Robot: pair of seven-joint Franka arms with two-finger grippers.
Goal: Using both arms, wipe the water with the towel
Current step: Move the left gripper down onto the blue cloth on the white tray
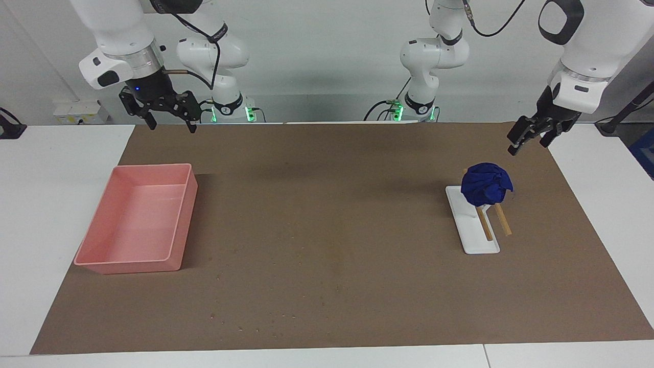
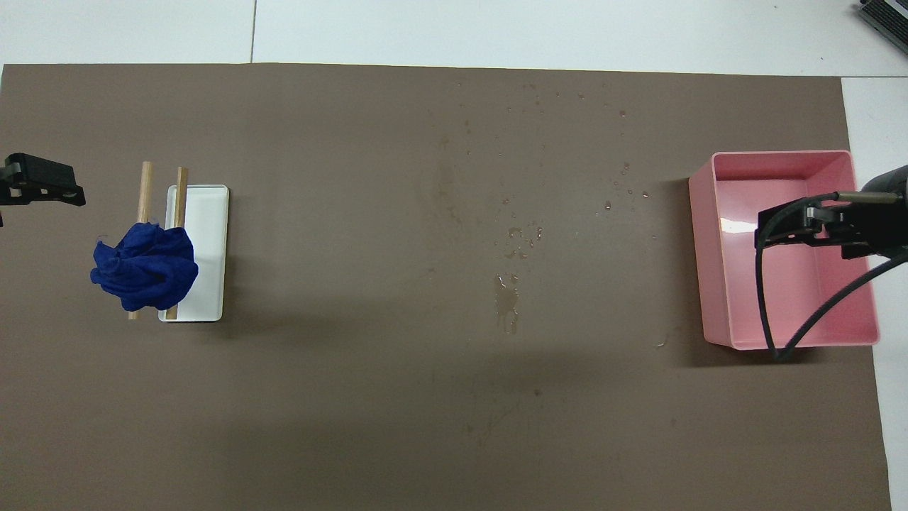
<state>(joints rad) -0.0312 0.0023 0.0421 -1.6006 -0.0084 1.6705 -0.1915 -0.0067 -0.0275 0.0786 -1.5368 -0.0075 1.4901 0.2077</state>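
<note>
The deep blue towel [image 1: 485, 184] is bunched up on two wooden rods [image 1: 503, 220] that are held up above a small white base [image 1: 480, 245], toward the left arm's end of the table; it also shows in the overhead view [image 2: 145, 266]. Water lies as a small puddle [image 2: 506, 301] and scattered drops [image 2: 525, 233] on the middle of the brown mat. My left gripper [image 1: 530, 144] hangs open and empty in the air beside the towel, and shows in the overhead view too [image 2: 44, 188]. My right gripper [image 1: 171, 122] is open and empty, raised over the pink tray [image 1: 82, 258].
The pink tray [image 2: 699, 248] stands empty toward the right arm's end of the table. The brown mat [image 1: 327, 230] covers most of the white table. A black cable [image 2: 762, 312] hangs from the right wrist.
</note>
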